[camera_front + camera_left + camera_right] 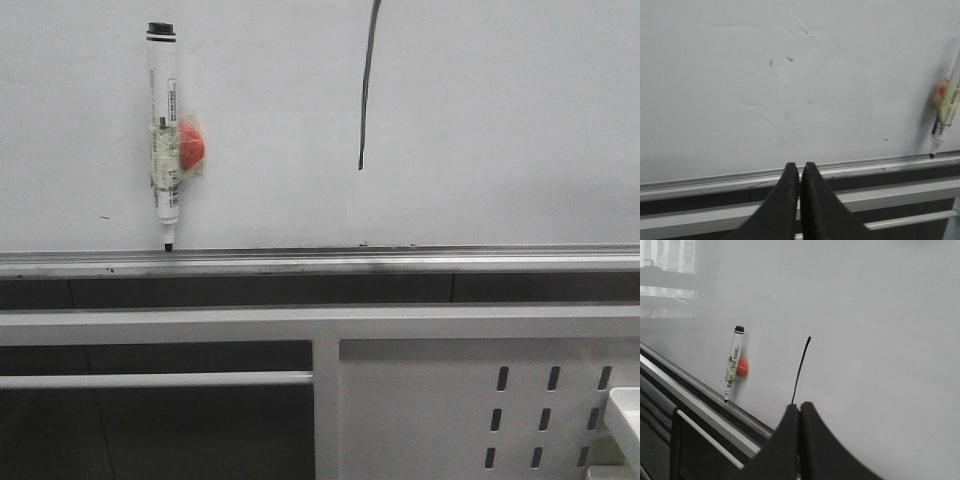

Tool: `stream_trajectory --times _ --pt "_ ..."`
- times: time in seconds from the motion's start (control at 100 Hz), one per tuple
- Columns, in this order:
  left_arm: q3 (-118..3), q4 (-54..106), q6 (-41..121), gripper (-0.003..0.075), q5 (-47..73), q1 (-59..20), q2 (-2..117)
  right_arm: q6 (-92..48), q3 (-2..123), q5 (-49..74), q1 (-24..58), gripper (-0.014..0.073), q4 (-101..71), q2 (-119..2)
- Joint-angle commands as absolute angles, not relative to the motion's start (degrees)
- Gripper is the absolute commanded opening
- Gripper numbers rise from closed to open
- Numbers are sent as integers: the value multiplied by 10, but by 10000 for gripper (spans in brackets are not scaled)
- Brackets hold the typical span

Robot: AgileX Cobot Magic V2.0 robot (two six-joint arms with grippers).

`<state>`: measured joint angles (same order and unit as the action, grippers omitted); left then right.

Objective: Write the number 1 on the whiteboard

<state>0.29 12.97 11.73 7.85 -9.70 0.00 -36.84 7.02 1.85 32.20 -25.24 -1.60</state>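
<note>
The whiteboard (500, 120) fills the upper front view, with a silver tray rail (400, 262) along its lower edge. The number 1 (368, 85) is a thin dark slanted stroke on it, also in the right wrist view (801, 370). A white marker pen (163, 135) with a red blob stands tip-down on the rail, left of the stroke; it shows in the right wrist view (732, 362) and the left wrist view (946, 107). My left gripper (799, 165) is shut and empty, before the rail. My right gripper (799, 405) is shut and empty, just below the stroke's lower end. Neither gripper shows in the front view.
A white perforated metal panel (450, 410) with slots stands below the rail at the right. White horizontal frame bars (150, 380) cross below the rail at the left. A white object's corner (625, 415) shows at the right edge.
</note>
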Motion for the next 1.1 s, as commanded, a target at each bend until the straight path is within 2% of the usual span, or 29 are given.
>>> stream_trajectory --times 0.0,0.12,0.3,1.09 --pt "22 96 75 -20 46 -67 -18 -367 85 -26 319 -69 -255 -21" --pt "22 37 -7 -20 80 -11 -16 -367 85 -26 319 -69 -255 -21" --pt "22 9 -7 -20 161 -6 -16 -367 85 -26 319 -69 -255 -21" --pt "22 6 -4 -20 162 -6 -16 -367 85 -26 319 -69 -255 -21"
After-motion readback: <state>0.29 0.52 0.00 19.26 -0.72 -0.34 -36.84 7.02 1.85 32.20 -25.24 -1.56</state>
